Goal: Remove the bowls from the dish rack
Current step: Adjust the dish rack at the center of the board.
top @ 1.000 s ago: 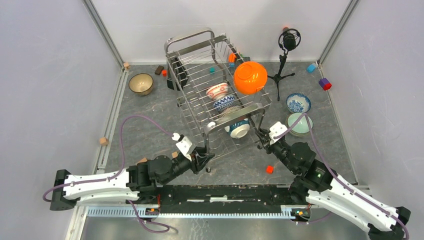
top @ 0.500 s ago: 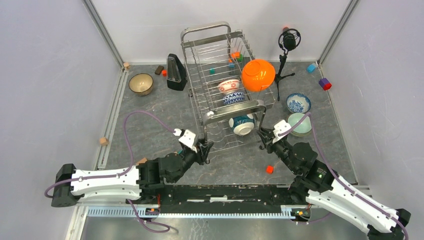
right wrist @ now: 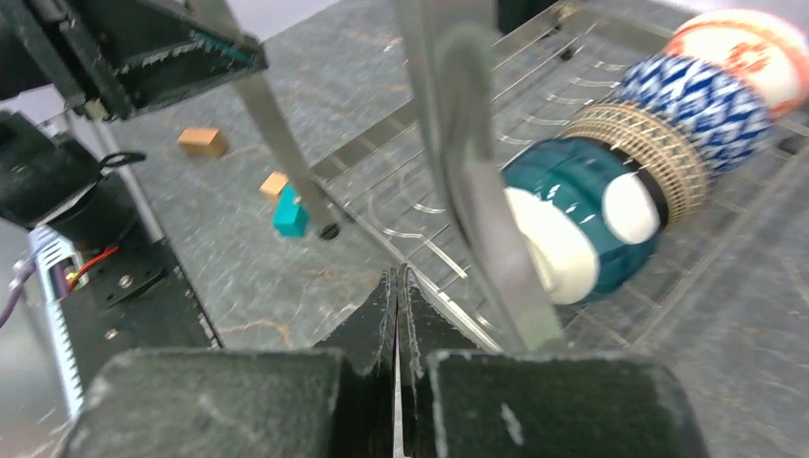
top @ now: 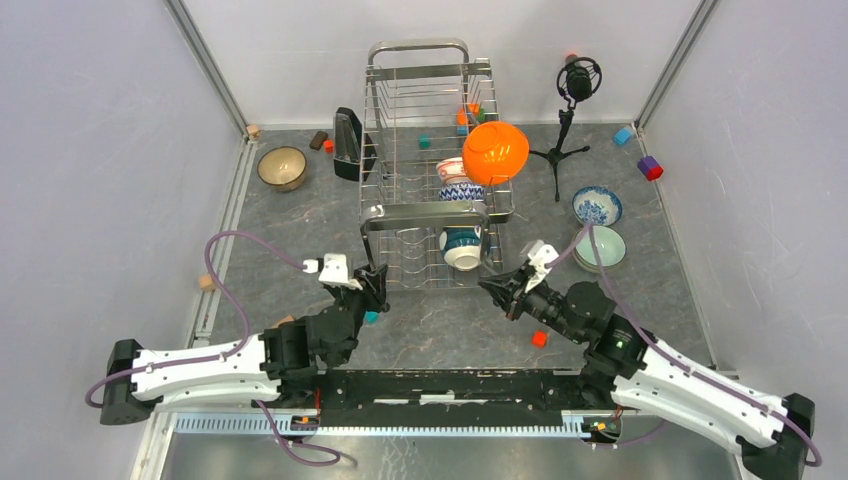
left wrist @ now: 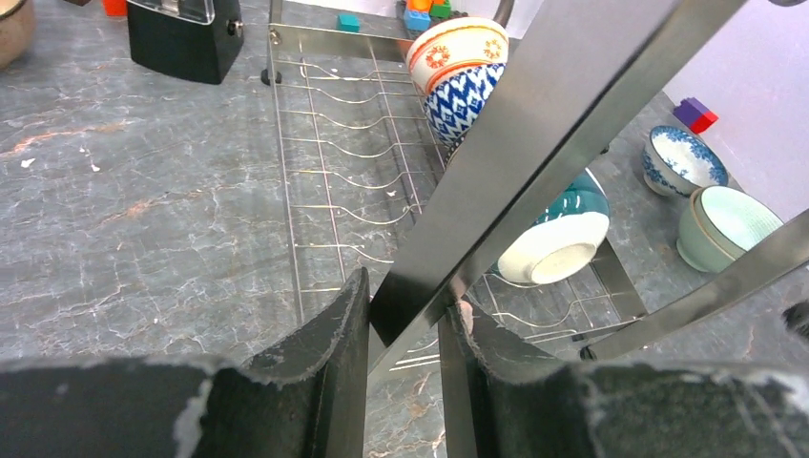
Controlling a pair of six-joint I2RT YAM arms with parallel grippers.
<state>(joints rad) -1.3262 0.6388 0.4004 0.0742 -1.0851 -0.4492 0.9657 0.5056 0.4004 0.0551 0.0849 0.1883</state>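
The grey desk (top: 300, 230) holds the big shiny dish rack (top: 425, 208) in the middle, and it is the biggest thing here. My left gripper (left wrist: 405, 315) pinches the flat steel bar (left wrist: 534, 105) of the rack's near handle, down by the left front corner. My right gripper (right wrist: 396, 286) is pressed together with nothing in it, and it hangs just beside the right front corner of the rack. The orange bowl (top: 495, 152) is the biggest bowl. It sits high up on the right side of the rack, leaning a bit. Lower down, four bowls stand on edge in a row, touching each other: the teal bowl (right wrist: 572, 219) nearest me, then the tan woven bowl (right wrist: 639, 143), the blue zigzag bowl (left wrist: 467, 95) and the red-and-white bowl (left wrist: 453, 52). Four more sit out on the desk: the brown bowl (top: 281, 167) far to the left, and the blue flower bowl (top: 597, 206) and pale green bowl (top: 600, 247), stacked in another bowl, on the right. I think most of the job is not done yet. If I tug the handle, the whole rack could slide or tip, and the orange bowl could roll off and fall. The row of bowls could knock together too. My right gripper cannot take a bowl while it is pressed together, and a steel bar of the rack stands right in front of it, so it could bump that. The little red block (top: 540, 339) and teal block (top: 372, 317) lie close to my arms, and I could push them by mistake.
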